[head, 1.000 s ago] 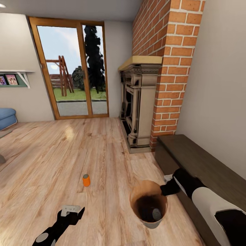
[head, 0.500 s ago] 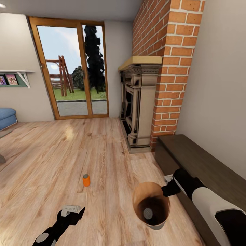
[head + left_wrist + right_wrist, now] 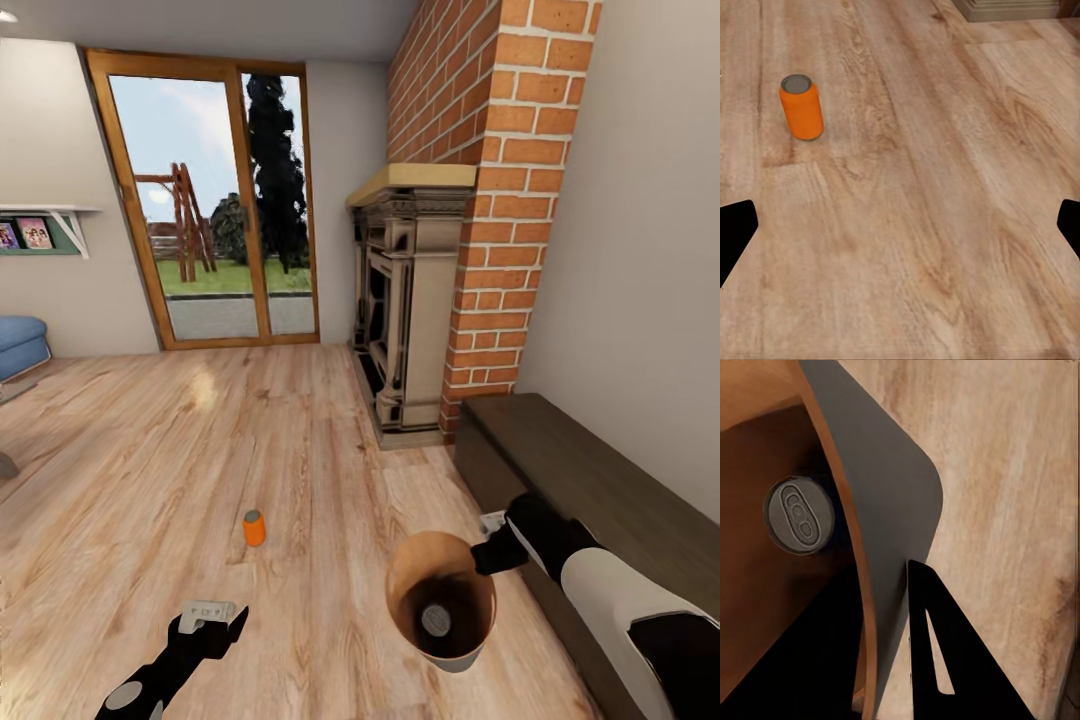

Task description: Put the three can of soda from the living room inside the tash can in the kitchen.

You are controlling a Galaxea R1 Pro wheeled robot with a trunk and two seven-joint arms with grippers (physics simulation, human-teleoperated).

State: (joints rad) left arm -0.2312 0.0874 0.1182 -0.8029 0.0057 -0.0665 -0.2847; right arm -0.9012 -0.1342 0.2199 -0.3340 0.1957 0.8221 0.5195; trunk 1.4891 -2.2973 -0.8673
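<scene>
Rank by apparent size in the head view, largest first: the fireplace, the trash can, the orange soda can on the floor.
1. fireplace, largest though farthest away.
2. trash can, held at its rim by the right gripper.
3. orange soda can, clearly smallest.

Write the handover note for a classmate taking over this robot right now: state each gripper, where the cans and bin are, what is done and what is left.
Right gripper: shut on the trash can, pinching its rim and holding it tilted above the wood floor.
Left gripper: open, empty, low over the floor.
Done: one can sits inside the trash can, its grey top showing in the right wrist view.
Left: the orange can stands upright on the floor, ahead of the left gripper and apart from it; pick it up and drop it in. A third can is unaccounted for in these pictures. The trash can, now beside the fireplace, must end up in the kitchen.
</scene>
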